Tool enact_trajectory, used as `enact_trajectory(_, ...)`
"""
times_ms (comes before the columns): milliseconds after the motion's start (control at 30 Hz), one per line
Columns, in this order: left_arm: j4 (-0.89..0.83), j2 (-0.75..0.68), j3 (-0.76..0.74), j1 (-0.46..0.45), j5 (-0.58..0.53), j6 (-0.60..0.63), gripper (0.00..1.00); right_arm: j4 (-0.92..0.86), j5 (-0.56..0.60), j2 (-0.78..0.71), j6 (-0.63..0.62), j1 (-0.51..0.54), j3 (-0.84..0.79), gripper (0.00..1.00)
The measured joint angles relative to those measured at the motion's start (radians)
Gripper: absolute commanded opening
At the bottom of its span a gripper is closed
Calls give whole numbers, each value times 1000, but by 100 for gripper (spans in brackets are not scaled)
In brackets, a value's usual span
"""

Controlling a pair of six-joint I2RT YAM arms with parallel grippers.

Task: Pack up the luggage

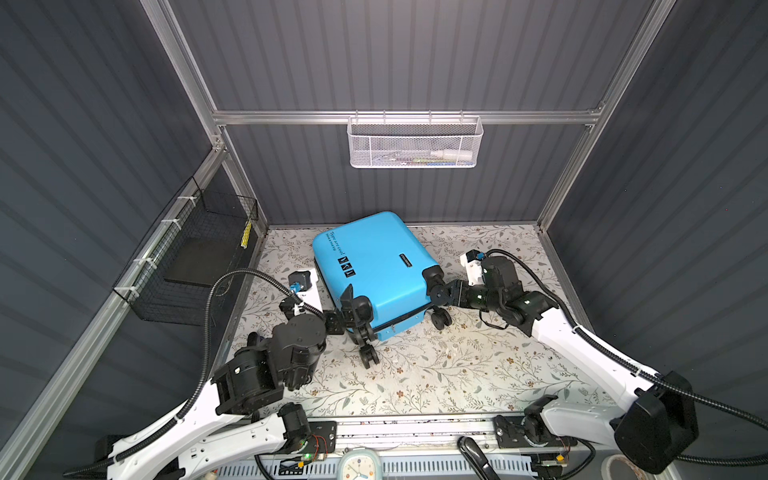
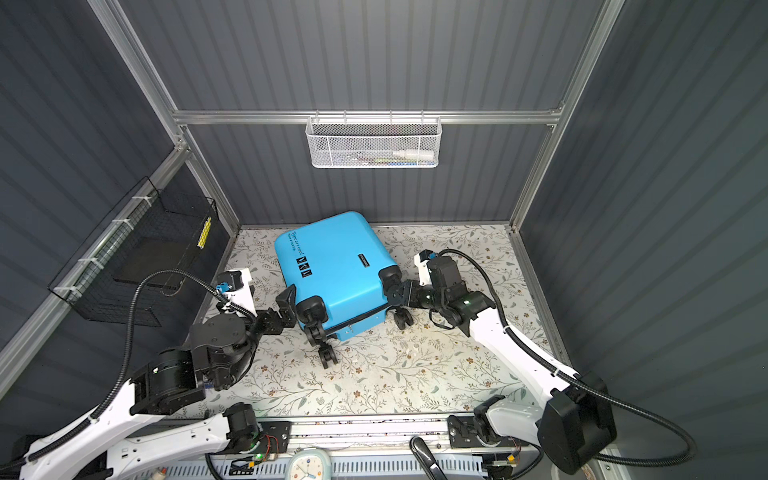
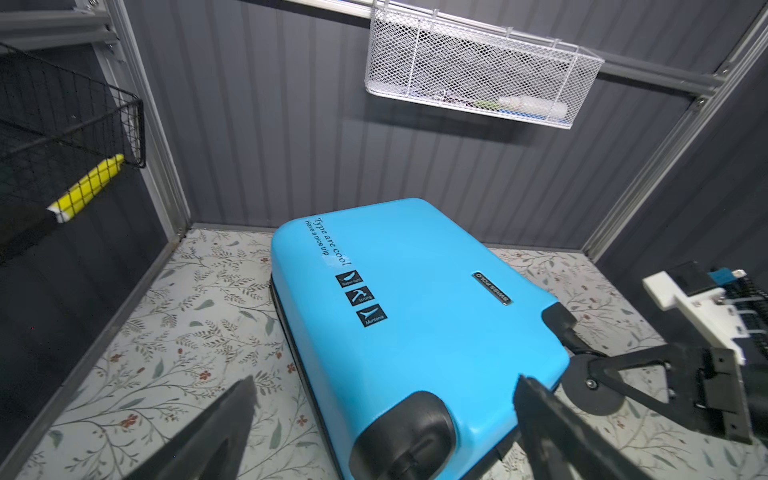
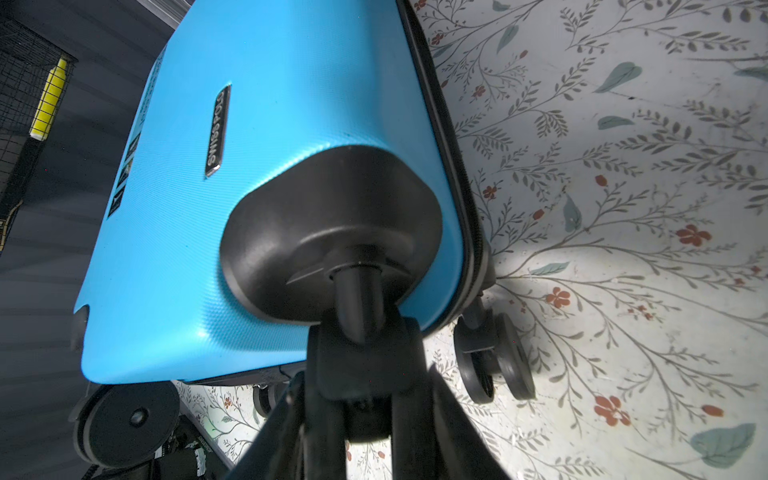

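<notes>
The luggage (image 1: 374,266) (image 2: 336,266) is a bright blue hard-shell suitcase. It lies closed and flat on the floral table, wheels toward me, its black text and square icons (image 3: 359,297) facing up. My left gripper (image 1: 353,311) (image 3: 386,386) stands open, its fingers (image 3: 232,415) in the air above and left of the near-left wheel corner (image 3: 403,436) without gripping it. My right gripper (image 1: 440,293) (image 4: 365,374) is shut on the upper right wheel (image 4: 361,365) (image 3: 590,386) of the luggage. The inside of the luggage is hidden.
A white mesh basket (image 1: 415,143) with small items hangs on the back wall. A black wire basket (image 1: 195,257) holding a yellow item (image 1: 247,235) is fixed to the left wall. Two lower wheels (image 1: 441,320) (image 1: 370,357) rest on the table. A clock (image 1: 360,465) sits at the front edge.
</notes>
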Motion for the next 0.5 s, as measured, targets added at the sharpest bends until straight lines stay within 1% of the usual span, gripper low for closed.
enact_trajectory(100, -19, 37, 35, 37, -4, 31, 100, 5, -2, -2, 0, -1, -5, 0)
enact_trajectory(167, -43, 82, 87, 103, 23, 46, 99, 8, -3, -2, 0, -1, -5, 0)
enact_trajectory(267, -46, 172, 169, 282, 132, 54, 99, 11, -4, -3, 0, -2, -7, 0)
enact_trajectory(300, -39, 206, 183, 358, 188, 55, 99, 14, -4, -3, 0, -2, -8, 0)
enact_trajectory(400, -18, 296, 188, 557, 343, 55, 99, 21, -4, -3, 0, -2, -11, 0)
enact_trajectory(500, 2, 393, 187, 721, 496, 41, 99, 24, -4, -3, 0, -2, -12, 0)
